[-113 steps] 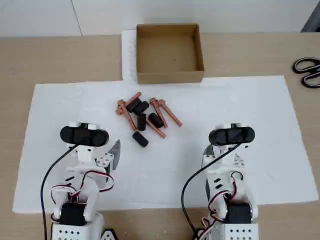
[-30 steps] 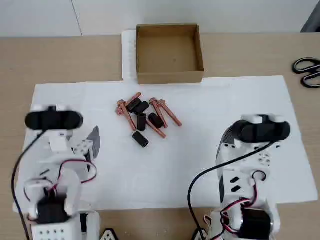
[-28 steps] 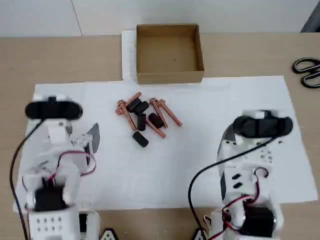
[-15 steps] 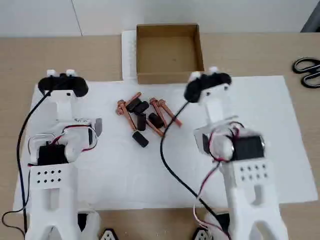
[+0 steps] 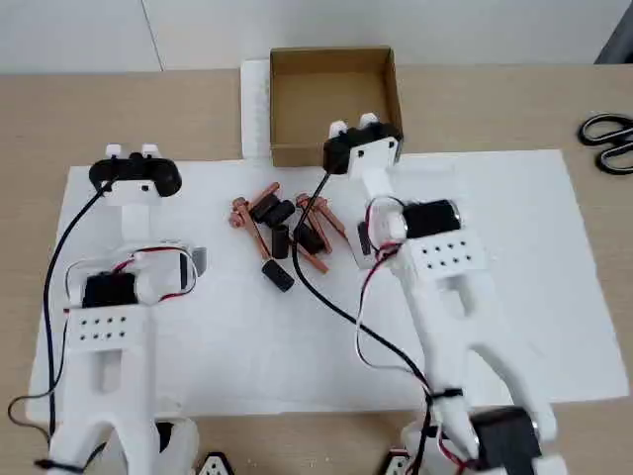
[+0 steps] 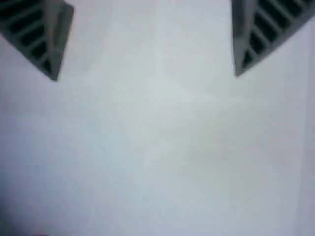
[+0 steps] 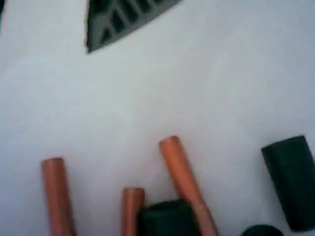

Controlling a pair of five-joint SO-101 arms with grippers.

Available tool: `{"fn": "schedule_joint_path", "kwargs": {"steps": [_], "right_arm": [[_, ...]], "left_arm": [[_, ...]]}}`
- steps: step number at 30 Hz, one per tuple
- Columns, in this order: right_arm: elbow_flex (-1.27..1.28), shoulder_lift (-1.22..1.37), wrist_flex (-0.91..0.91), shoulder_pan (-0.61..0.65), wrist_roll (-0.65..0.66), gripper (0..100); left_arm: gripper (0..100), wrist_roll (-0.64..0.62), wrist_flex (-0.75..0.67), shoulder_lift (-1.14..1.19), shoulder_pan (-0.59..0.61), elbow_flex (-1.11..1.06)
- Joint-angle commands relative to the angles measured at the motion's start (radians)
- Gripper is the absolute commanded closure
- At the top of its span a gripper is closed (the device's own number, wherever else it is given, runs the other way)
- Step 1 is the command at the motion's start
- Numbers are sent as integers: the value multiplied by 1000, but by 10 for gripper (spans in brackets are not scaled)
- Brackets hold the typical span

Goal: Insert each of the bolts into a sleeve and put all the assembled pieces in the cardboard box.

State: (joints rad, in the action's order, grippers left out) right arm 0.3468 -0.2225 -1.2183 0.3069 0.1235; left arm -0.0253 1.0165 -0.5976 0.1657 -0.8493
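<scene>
Several copper bolts [image 5: 251, 227] and black sleeves [image 5: 279, 276] lie in a loose pile on the white paper, in front of the empty cardboard box [image 5: 336, 148]. My right gripper [image 5: 363, 237] hangs just right of the pile. Its wrist view shows copper bolt shafts [image 7: 181, 175] and black sleeves [image 7: 290, 181] close below the right gripper [image 7: 44, 29], with one grey finger [image 7: 123, 19] over bare paper and nothing held. My left gripper [image 5: 195, 262] is left of the pile. The left gripper [image 6: 147, 73] stands wide open over bare paper.
A white paper sheet [image 5: 534, 228] covers the table's middle. Black scissors [image 5: 608, 139] lie on the wood at the far right. Free paper lies on both sides of the pile and in front of it.
Both arms have stretched forward from their folded poses. The right arm swung left and out to the right edge of the pile. The left arm came forward, left of the pile.
</scene>
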Motion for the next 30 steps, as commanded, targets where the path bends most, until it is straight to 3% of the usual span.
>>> {"fn": "schedule_joint_path", "kwargs": {"steps": [1, 15, 22, 30], "right_arm": [[-107, 91, -8, 39, -14, 879], [-356, 358, -124, 358, -14, 879], [-391, 453, -134, 403, -9, 877], [-483, 539, -143, 412, -8, 876]], "left_arm": [[781, -2, 11, 95, 5, 96], [781, -69, 9, 195, 21, 153], [781, -118, 6, 201, 147, 148], [781, -120, -3, 199, 158, 120]]}}
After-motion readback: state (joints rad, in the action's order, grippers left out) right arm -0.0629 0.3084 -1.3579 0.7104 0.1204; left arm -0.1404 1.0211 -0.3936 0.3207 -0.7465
